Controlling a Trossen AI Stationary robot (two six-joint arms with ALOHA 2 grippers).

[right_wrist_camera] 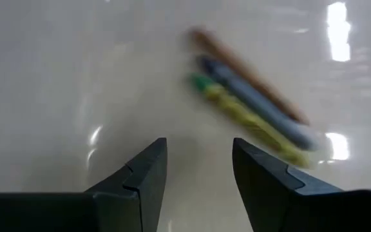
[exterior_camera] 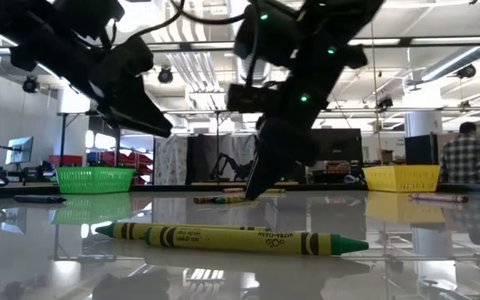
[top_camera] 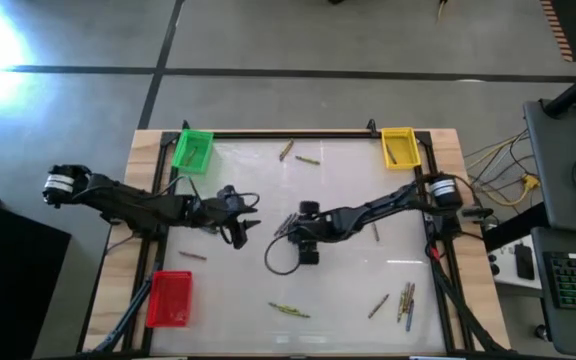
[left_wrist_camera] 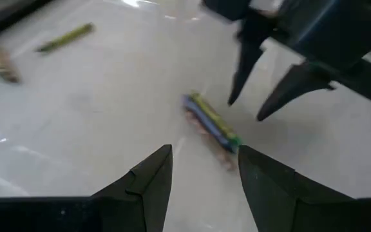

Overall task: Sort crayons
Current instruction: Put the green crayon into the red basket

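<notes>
Mid-table (top_camera: 268, 200), both claws released and empty: right gripper (top_camera: 290, 228) and left gripper (top_camera: 243, 228) crowding one cluster of three crayons (right_wrist_camera: 250, 116) lying side by side, risking a finger clash or several sticks pinched together.

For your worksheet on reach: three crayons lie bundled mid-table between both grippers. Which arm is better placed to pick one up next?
Probably right: the open right gripper hangs nearly over the crayon bundle; the open left gripper waits slightly farther.
</notes>
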